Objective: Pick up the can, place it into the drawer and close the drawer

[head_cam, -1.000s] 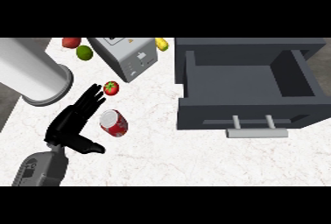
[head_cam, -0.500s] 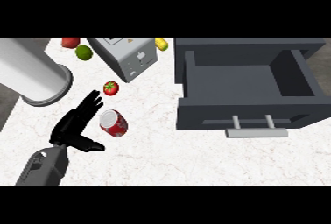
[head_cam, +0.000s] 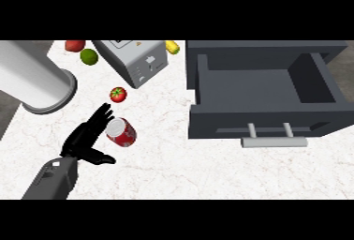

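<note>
The red can (head_cam: 121, 132) with a pale top stands upright on the white marble counter (head_cam: 180, 173), left of centre. My left hand (head_cam: 83, 138) is open just left of the can, straight fingers (head_cam: 101, 117) along its side and the thumb stuck out below it. I cannot tell whether the fingers touch the can. The dark grey drawer (head_cam: 262, 86) stands pulled open at the right with nothing inside, and its pale bar handle (head_cam: 273, 141) faces me. My right hand does not show.
A tomato (head_cam: 118, 94) lies just beyond the can. A grey toaster (head_cam: 135, 61), a lime (head_cam: 88, 56), a red fruit (head_cam: 75, 45) and a yellow fruit (head_cam: 172, 46) sit at the back. A large pale cylinder (head_cam: 31, 82) fills the upper left.
My left hand has drawn back from near the tomato and settled beside the can. The can and the drawer have not moved.
</note>
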`<state>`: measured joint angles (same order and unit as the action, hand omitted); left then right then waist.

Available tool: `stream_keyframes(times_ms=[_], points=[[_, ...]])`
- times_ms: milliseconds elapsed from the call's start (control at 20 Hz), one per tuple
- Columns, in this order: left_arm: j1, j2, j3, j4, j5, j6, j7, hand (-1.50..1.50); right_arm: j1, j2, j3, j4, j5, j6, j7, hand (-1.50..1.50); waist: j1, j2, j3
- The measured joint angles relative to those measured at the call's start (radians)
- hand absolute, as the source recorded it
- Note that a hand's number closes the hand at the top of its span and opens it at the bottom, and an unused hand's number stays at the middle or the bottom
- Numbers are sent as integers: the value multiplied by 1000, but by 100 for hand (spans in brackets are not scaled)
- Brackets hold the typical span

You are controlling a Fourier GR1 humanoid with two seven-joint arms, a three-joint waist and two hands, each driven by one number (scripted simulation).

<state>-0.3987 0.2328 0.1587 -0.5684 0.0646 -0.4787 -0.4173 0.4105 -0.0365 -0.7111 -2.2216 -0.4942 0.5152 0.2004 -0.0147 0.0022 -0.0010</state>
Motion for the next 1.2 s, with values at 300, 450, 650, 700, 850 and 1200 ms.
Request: stream_keyframes(times_ms=[300,450,650,700,850,1200], points=[[-86,-18,8,159,-27,-1,-70,-150,-10,-2,-11,8,-3,12,3,-150,-3,1,0],[-111,-21,16,222,-33,-7,-104,-150,1,-5,-33,-5,-38,19,21,-150,-5,2,0],[-138,-47,28,269,-28,-6,-122,150,-10,2,-22,-8,-26,15,31,-150,-3,2,0],[-141,-54,29,270,-25,-6,-121,150,-17,0,-24,-8,-24,11,35,-150,-2,1,0],[-160,-53,39,280,-8,-49,-98,150,-15,5,-27,-17,-36,15,53,-150,0,0,0],[-201,-72,35,272,6,-118,-58,150,-6,14,-41,-32,-61,26,71,-150,-1,0,0]])
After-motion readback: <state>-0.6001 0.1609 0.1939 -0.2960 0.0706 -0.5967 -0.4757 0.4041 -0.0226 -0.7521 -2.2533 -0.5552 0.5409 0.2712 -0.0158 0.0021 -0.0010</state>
